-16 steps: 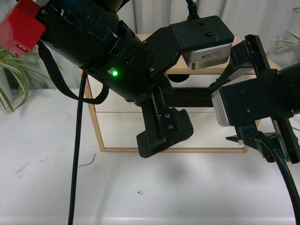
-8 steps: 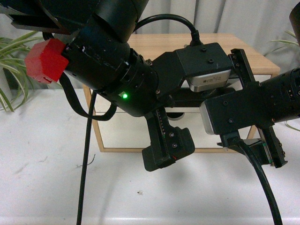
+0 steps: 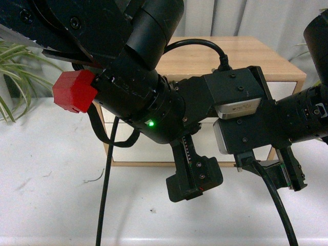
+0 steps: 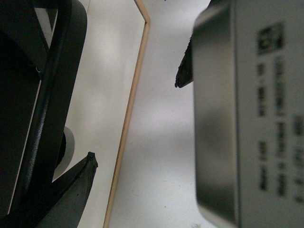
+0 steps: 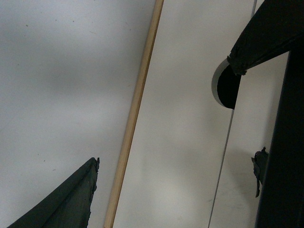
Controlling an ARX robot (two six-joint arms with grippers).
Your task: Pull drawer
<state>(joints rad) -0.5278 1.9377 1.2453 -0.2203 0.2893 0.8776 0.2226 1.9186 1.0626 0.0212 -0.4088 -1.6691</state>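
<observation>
The cabinet (image 3: pixel 241 54) is mostly hidden behind my left arm (image 3: pixel 154 102) and right arm (image 3: pixel 266 133). A strip of the drawer's white front (image 5: pixel 244 142) shows between a seam and its long black bar handle (image 5: pixel 285 142). A half-round notch (image 5: pixel 224 88) sits at that seam. My right gripper (image 5: pixel 176 166) is open, one fingertip (image 5: pixel 259 166) right beside the handle, the other over the table. My left gripper (image 4: pixel 135 121) is open too. One of its fingertips (image 4: pixel 88 164) is by the black bar (image 4: pixel 61 95) and notch (image 4: pixel 70 147); nothing is gripped.
The plain white lower front (image 5: pixel 180 118) ends at the cabinet's light wood bottom edge (image 5: pixel 135 109), with white table (image 3: pixel 51 195) below. A grey camera box (image 4: pixel 237 118) of the right arm fills one side of the left wrist view. Plant leaves (image 3: pixel 10 102) stand at far left.
Both arms have come lower and closer together in front of the cabinet. The left arm's red block has shifted right and down. The handle now hides behind the arms in the front view.
</observation>
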